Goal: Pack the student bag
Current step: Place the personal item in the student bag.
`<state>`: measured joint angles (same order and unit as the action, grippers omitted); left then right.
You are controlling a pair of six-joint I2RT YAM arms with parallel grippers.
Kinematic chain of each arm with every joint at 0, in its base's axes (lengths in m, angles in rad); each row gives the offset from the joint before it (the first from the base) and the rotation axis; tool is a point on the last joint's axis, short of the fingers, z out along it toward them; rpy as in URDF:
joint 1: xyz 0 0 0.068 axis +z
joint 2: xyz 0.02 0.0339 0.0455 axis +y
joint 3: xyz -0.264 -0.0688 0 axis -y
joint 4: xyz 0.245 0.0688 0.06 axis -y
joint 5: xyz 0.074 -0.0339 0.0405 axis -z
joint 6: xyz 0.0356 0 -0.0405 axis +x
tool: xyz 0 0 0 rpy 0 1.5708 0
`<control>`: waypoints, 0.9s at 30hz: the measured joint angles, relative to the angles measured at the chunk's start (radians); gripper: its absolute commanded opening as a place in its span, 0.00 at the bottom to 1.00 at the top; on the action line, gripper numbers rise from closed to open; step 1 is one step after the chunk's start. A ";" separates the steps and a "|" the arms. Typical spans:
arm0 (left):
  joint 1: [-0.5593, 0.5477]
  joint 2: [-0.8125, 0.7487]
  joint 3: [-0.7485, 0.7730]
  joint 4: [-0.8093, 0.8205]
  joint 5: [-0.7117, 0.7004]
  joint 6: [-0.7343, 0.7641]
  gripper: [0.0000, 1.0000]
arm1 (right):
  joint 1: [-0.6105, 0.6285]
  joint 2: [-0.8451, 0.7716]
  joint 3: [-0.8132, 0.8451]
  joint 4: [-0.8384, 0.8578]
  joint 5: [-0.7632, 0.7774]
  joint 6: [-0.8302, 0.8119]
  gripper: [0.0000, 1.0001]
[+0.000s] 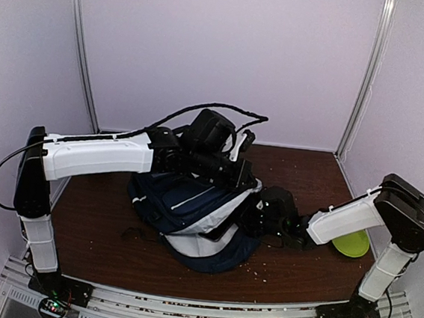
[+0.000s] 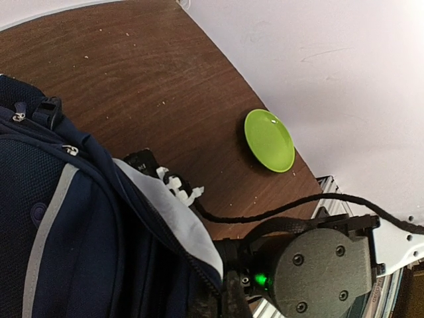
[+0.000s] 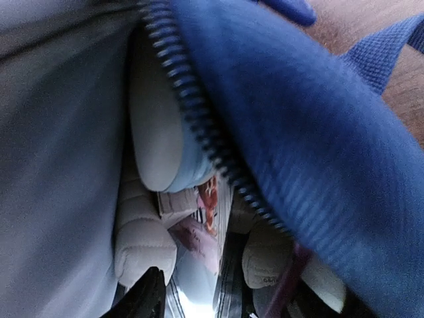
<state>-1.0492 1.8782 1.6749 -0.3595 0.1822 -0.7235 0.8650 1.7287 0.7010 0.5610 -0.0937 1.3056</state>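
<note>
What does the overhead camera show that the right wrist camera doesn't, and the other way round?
Only overhead: the left arm, the right arm, the table and a green plate by the right arm. Only the right wrist: the inside of the bag, with zipper teeth, grey lining and pale padded things. Both: the same navy bag.

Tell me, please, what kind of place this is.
Probably a robot test booth: plain pale walls close around one brown table, and two robot arms are bolted to a metal rail at its near edge.
</note>
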 measured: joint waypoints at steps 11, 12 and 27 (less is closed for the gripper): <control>0.000 -0.001 -0.002 0.000 -0.004 0.001 0.00 | 0.000 -0.094 -0.011 -0.193 -0.013 -0.076 0.47; 0.000 -0.001 -0.002 0.000 -0.003 0.002 0.00 | 0.000 -0.093 -0.011 -0.201 -0.019 -0.080 0.44; 0.000 -0.001 -0.002 0.000 0.004 0.000 0.00 | 0.000 0.058 0.029 -0.051 -0.068 -0.001 0.13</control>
<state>-1.0492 1.8771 1.6733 -0.3599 0.1864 -0.7235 0.8650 1.7870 0.7303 0.5098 -0.1612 1.3048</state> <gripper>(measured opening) 0.020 0.134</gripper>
